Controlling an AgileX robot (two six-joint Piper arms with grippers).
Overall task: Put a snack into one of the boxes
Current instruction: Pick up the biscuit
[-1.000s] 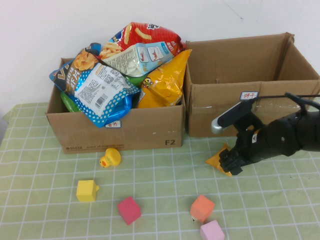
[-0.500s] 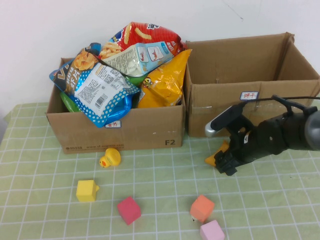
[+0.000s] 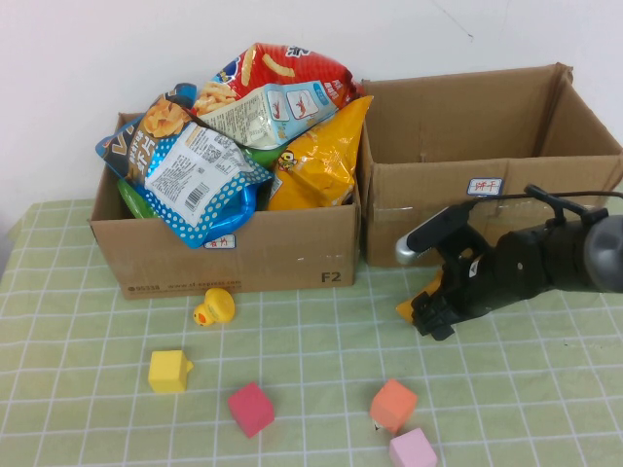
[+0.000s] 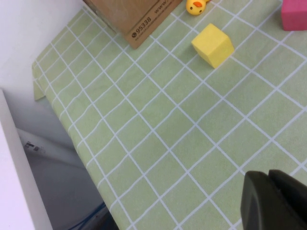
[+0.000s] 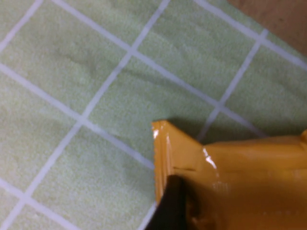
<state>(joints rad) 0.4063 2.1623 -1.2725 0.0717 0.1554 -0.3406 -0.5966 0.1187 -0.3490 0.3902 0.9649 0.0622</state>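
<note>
Orange snack packet (image 3: 421, 297) lies on the green checked tablecloth (image 3: 311, 350), just in front of the plain cardboard box (image 3: 487, 165) with the tape strip and the small white blue-edged label (image 3: 485, 186). Only a corner of the packet shows past my right gripper (image 3: 434, 313) in the high view; the rest is hidden under the arm. In the right wrist view the packet (image 5: 240, 182) fills the lower part, crimped edge toward the cloth (image 5: 72, 96), one dark finger (image 5: 168, 206) against its edge. My right pincer is spread as wide as it goes, down at the packet and touching it. Whether it has real hold of the packet I cannot tell.

The plain box stands at the far right of the table, open-topped; what shows of its inside is bare cardboard.

Beside it to the left, touching or nearly so, is the printed cardboard box (image 3: 234, 258), heaped with snack bags: a red one (image 3: 282, 68) on top, a blue one (image 3: 185, 165) toward the front, a yellow one (image 3: 316, 161) against its right wall.

On the cloth in front: a small yellow duck (image 3: 213, 307) near the printed box, then a yellow block (image 3: 169, 371), a red block (image 3: 251, 408), an orange block (image 3: 393, 404) and a pink block (image 3: 413, 449), the last two close together.

My left gripper (image 4: 276, 201) is pressed closed and empty, hanging above the cloth well to the left of all this.
</note>
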